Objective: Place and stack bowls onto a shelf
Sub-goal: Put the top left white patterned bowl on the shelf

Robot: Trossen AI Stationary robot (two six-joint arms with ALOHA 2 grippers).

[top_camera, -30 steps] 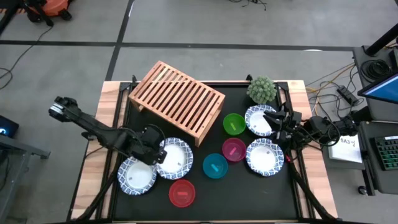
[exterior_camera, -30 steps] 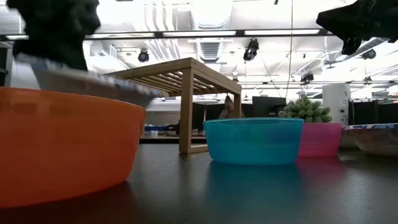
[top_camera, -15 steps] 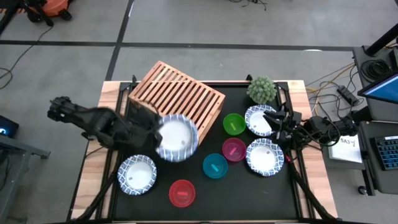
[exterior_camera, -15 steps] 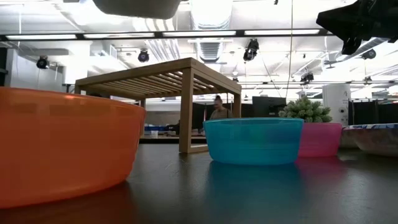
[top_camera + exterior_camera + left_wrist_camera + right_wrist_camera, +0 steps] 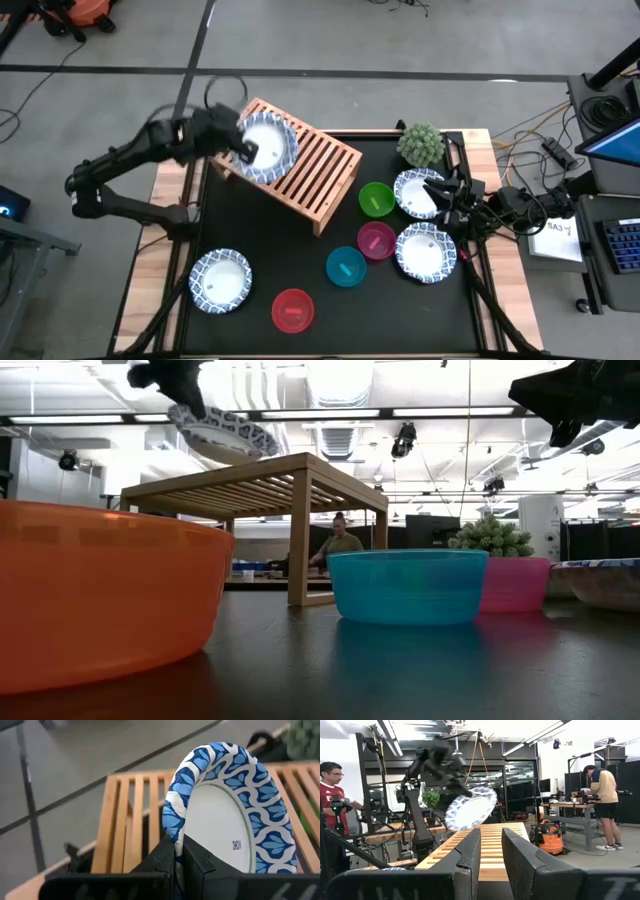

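Note:
My left gripper [image 5: 243,150] is shut on a white bowl with a blue-patterned rim [image 5: 268,146], held over the far-left end of the slatted wooden shelf [image 5: 310,175]. The bowl also shows in the low view [image 5: 225,436] and in the left wrist view [image 5: 225,820]. My right gripper [image 5: 441,196] is open and empty above the table's right side, between two blue-rimmed bowls [image 5: 420,192] [image 5: 426,252]. A third blue-rimmed bowl [image 5: 221,281] rests on the mat at the near left. Green [image 5: 377,199], magenta [image 5: 376,240], teal [image 5: 346,267] and red [image 5: 293,310] bowls stand on the mat. My left gripper pinches the bowl's blue rim [image 5: 172,827] between its two fingers [image 5: 162,857], one on the inner side and one on the outer side. The fingers come from the table's left. The bowl is tilted and close above the shelf's top [image 5: 260,468]; whether it touches I cannot tell.
A spiky green plant [image 5: 421,144] stands at the far right of the mat. The shelf lies askew across the mat's far left. Bare mat [image 5: 250,220] lies between the shelf and the near bowls. People stand in the room beyond the table.
My left gripper has lifted the blue-rimmed bowl from beside the near-left bowl, carried it up and toward the table's far edge, and now holds it tilted over the shelf's far-left end. The near-left bowl stays in place.

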